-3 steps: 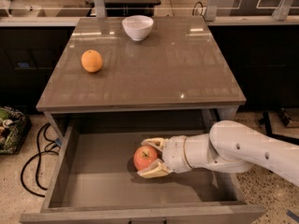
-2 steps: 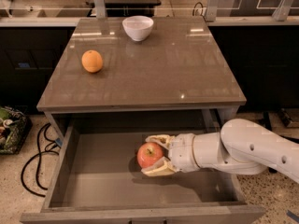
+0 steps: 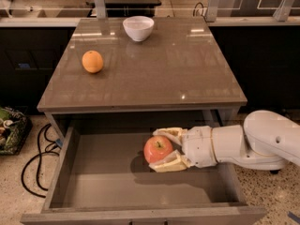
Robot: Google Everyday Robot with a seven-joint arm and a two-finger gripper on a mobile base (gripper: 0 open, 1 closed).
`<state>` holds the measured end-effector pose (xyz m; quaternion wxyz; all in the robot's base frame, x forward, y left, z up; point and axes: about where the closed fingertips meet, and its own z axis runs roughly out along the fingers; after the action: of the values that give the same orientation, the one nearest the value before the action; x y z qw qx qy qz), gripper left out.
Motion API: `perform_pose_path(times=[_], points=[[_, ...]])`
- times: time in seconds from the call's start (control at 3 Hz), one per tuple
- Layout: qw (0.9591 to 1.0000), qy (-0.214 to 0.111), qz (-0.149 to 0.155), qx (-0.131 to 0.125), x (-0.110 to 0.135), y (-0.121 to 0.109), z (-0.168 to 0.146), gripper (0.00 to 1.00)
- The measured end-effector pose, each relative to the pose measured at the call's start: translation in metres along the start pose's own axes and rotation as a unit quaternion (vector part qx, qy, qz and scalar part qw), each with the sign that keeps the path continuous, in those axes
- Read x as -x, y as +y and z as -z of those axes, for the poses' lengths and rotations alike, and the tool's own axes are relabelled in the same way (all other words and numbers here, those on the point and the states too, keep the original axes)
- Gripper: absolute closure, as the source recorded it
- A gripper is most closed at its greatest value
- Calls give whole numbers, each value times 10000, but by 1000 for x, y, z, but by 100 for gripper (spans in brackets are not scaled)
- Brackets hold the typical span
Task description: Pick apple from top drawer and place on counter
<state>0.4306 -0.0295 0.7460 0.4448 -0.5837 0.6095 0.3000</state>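
The red apple (image 3: 158, 149) with a yellowish patch sits between the two pale fingers of my gripper (image 3: 162, 148), which is shut on it. The gripper reaches in from the right on a white arm (image 3: 253, 143) and holds the apple above the floor of the open top drawer (image 3: 101, 175), right of the drawer's middle. The apple casts a shadow on the drawer floor below it. The glossy grey-brown counter (image 3: 154, 69) lies just above and behind the drawer.
A plain orange fruit (image 3: 92, 61) sits on the counter's left side. A white bowl (image 3: 138, 28) stands at the counter's back middle. Black cables (image 3: 40, 149) and a bag of items (image 3: 9, 129) lie on the floor to the left.
The gripper has risen slightly with the apple and shifted a little right and up inside the drawer. The orange and bowl have not moved.
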Motion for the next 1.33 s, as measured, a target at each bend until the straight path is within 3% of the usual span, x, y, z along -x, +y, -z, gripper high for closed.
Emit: perform_pose_path(times=[0.67,1.0,1.33], points=[[9995,218,15,-226,76,16,42,100],[9985,326,-22,-440,107,3,59,100],[9966,410,-89,-708,132,-24,70,100]])
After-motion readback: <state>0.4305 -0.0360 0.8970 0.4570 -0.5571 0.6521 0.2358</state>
